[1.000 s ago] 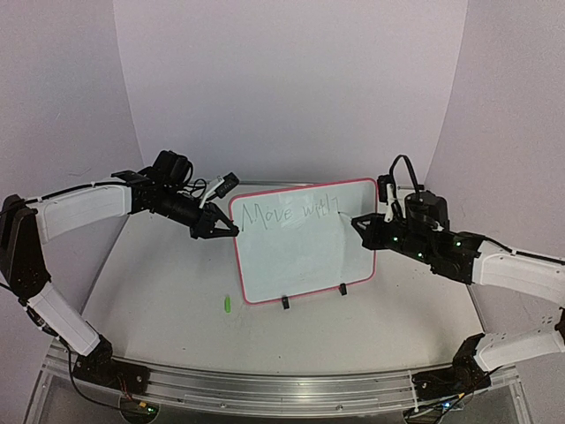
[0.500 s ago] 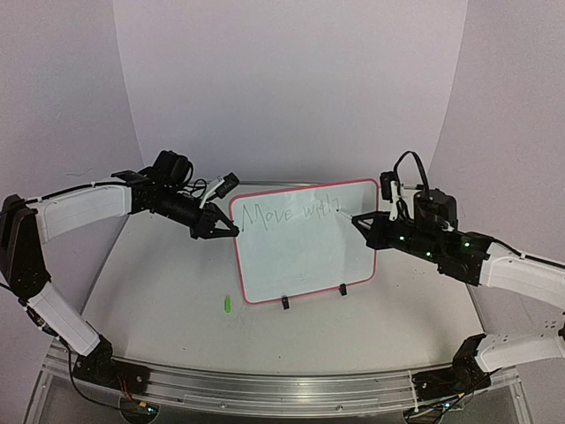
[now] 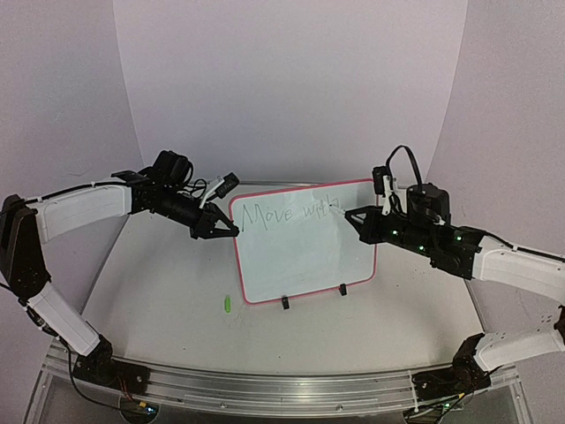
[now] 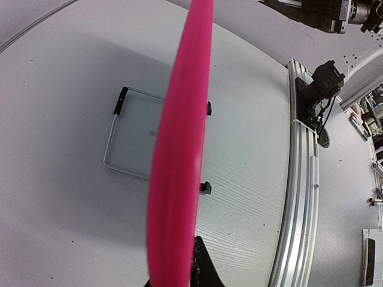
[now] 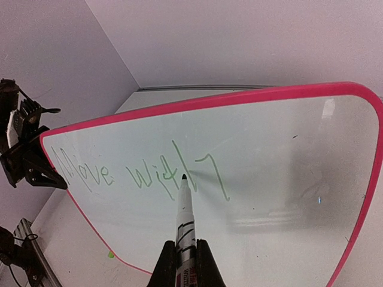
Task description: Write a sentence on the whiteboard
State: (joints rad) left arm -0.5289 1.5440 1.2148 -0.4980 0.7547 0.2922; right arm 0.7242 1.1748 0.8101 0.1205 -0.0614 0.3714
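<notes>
Leftward a touch since a second ago, the right gripper [image 5: 185,254] clamps the marker [image 5: 184,218], its tip on the sentence's [image 5: 140,176] last letters. Left gripper [image 3: 228,229] pinches the upright whiteboard's [image 3: 300,261] left edge, mid-table. Press lightly, evenly, so the board doesn't tip

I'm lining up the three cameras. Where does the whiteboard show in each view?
Top external: the whiteboard stands upright at picture centre.
Left wrist: edge-on, a blurred pink band running top to bottom.
Right wrist: its white face fills most of the picture.
Shared landmark: the pink frame, at its left edge, where the left gripper clamps it.
</notes>
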